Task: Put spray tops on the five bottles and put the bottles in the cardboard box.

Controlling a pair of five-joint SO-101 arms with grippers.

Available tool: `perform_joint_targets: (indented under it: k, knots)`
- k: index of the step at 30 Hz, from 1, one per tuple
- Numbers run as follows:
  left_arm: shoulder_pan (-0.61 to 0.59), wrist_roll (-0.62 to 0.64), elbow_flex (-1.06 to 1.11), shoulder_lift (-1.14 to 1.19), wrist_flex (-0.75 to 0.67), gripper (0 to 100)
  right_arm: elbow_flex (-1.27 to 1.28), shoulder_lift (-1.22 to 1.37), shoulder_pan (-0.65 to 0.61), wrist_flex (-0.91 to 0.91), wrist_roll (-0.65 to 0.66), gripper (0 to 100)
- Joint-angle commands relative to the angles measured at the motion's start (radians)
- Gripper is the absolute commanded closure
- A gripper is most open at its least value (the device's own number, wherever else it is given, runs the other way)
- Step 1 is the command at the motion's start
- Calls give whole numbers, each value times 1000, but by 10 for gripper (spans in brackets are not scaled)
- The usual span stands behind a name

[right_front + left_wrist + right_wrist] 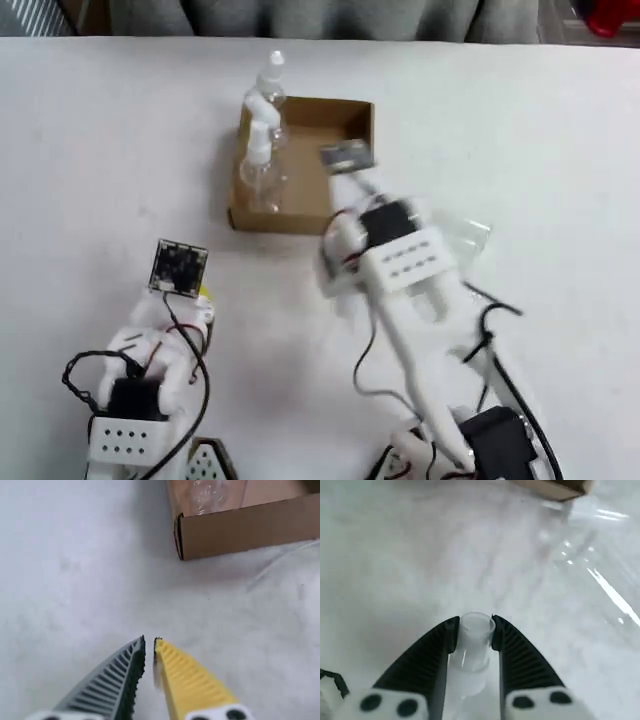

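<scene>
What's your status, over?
Left hand shut, empty. Right hand shut on topless bottle, near box. Two topped bottles at box's left side.

A white table [90,130] is spreading across the whole high view, its far edge running along the top of the frame. A cardboard box [300,215] is sitting on it just above the centre, open side up. Right of the box, a crumpled piece of clear plastic [470,232] is lying flat on the table and catching the light. A spray-topped bottle [268,95] is standing at the box's upper-left corner; whether it is inside the box or on the table behind it, I cannot tell.
</scene>
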Motion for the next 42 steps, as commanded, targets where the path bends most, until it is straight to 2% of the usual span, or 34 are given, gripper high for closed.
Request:
perform_joint_targets:
  k: [1, 4, 8, 13, 16, 21, 23, 28, 31, 33, 35, 36, 39, 42]
  knots:
    - [-12, -11, -5, -22, 3, 962, 58, -41, -111, -217, -100, 981]
    - [-12, -11, -5, -22, 3, 962, 147, -27, -170, -394, -218, 981]
    - [-12, -11, -5, -22, 3, 962, 230, 62, -186, -610, -362, 981]
    - [-12, -11, -5, -22, 3, 962, 230, 180, -165, -725, -427, 980]
    - [-12, -11, -5, -22, 3, 962, 230, 220, -165, -753, -422, 933]
    - [-12, -11, -5, -22, 3, 962, 230, 209, -165, -746, -419, 762]
    - [-12, -11, -5, -22, 3, 962, 230, 185, -154, -727, -419, 747]
    - [-12, -11, -5, -22, 3, 962, 230, 24, -62, -576, -417, 748]
    - [-13, -11, -5, -22, 3, 962, 230, -85, 15, -510, -350, 763]
    - [-13, -11, -5, -22, 3, 962, 232, -134, 62, -495, -307, 836]
    - [-13, -11, -5, -22, 3, 962, 232, -153, 94, -499, -269, 969]
    - [-13, -11, -5, -22, 3, 962, 232, -154, 107, -501, -245, 998]
    - [-13, -11, -5, -22, 3, 962, 232, -153, 111, -501, -212, 937]
    - [-13, -11, -5, -22, 3, 962, 238, -151, 105, -547, -150, 980]
